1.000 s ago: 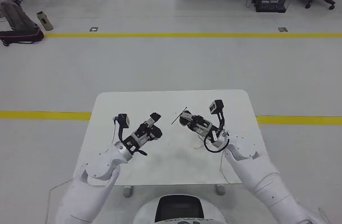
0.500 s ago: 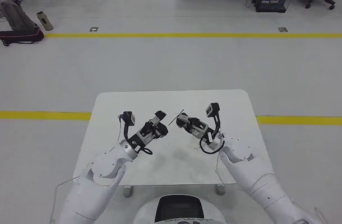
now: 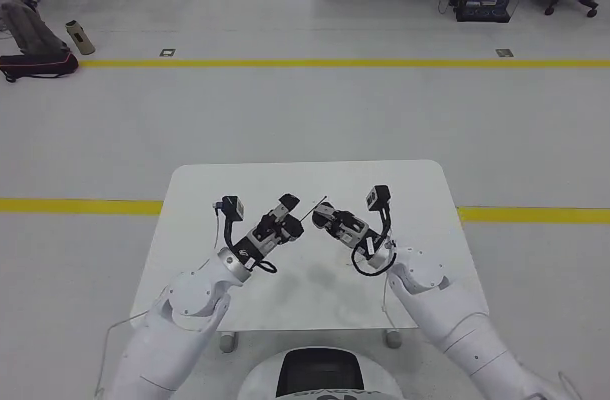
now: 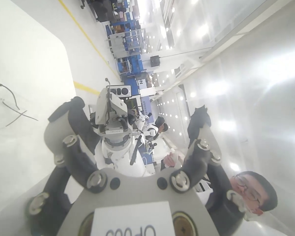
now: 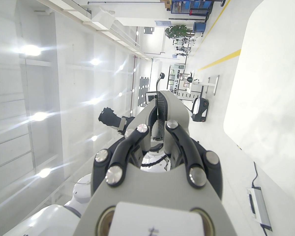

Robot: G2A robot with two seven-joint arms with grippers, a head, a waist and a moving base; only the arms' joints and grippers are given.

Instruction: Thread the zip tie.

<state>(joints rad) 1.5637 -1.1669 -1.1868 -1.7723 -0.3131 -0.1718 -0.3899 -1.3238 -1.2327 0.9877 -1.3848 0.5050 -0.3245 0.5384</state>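
Note:
A thin black zip tie (image 3: 315,208) sticks out from my right gripper (image 3: 320,213), which is shut on it above the middle of the white table (image 3: 405,180). In the right wrist view the zip tie (image 5: 158,92) rises from between the pressed fingers of my right gripper (image 5: 159,106), its small head at the far end. My left gripper (image 3: 291,220) hangs just beside the tie's free end, a short gap away. In the left wrist view my left gripper (image 4: 137,110) stands open with nothing between its fingers, facing the right arm's wrist.
Several loose black zip ties (image 4: 13,106) lie on the table by the right arm. The table's edge and rounded corner (image 4: 64,47) are close by, with yellow floor lines (image 3: 75,206) on both sides.
Both grippers have come closer together over the table's middle. The left gripper moved up and right toward the tie's tip; the right gripper shifted slightly left, still holding the tie.

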